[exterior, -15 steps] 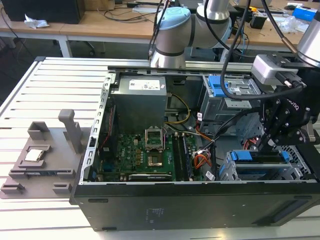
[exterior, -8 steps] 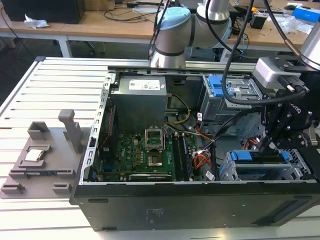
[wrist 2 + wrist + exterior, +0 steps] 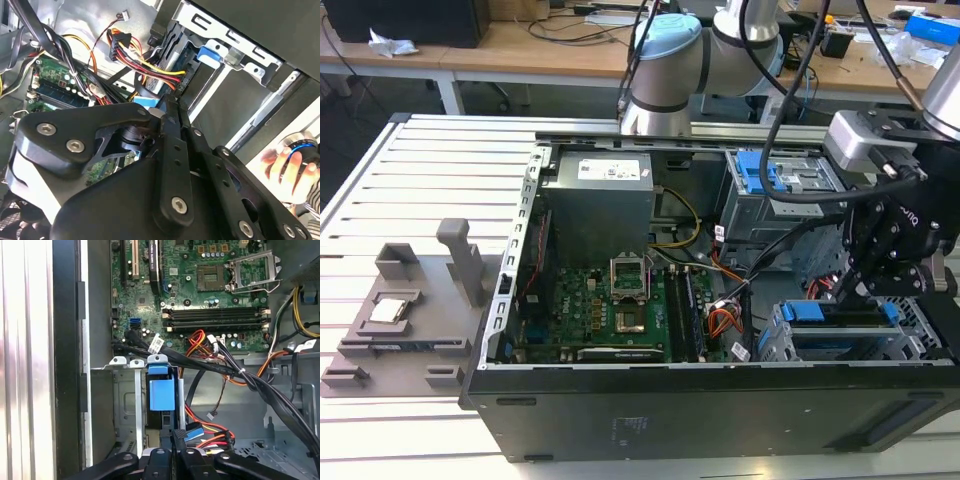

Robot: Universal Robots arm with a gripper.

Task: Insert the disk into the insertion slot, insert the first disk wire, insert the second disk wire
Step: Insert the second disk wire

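Observation:
The disk (image 3: 835, 312), silver in a bright blue caddy, lies inside the insertion slot (image 3: 920, 345), a perforated silver cage at the case's front corner on the exterior view's right. Its blue end tab (image 3: 161, 390) shows in both wrist views. A black connector with yellow and red wires (image 3: 167, 75) sits at the disk's end. My gripper (image 3: 855, 290) hangs just above that end. The fingers (image 3: 176, 437) are closed together at a small blue wire connector (image 3: 192, 434). In the second wrist view the gripper (image 3: 169, 102) meets that light blue piece (image 3: 145, 102).
A thick black cable bundle (image 3: 260, 385) and orange wires cross beside the cage. The motherboard (image 3: 610, 310) and power supply (image 3: 595, 205) fill the case. A grey bay with a blue latch (image 3: 765, 175) sits behind. A grey fixture (image 3: 400, 320) lies outside. A hand (image 3: 287, 167) holds a round knob.

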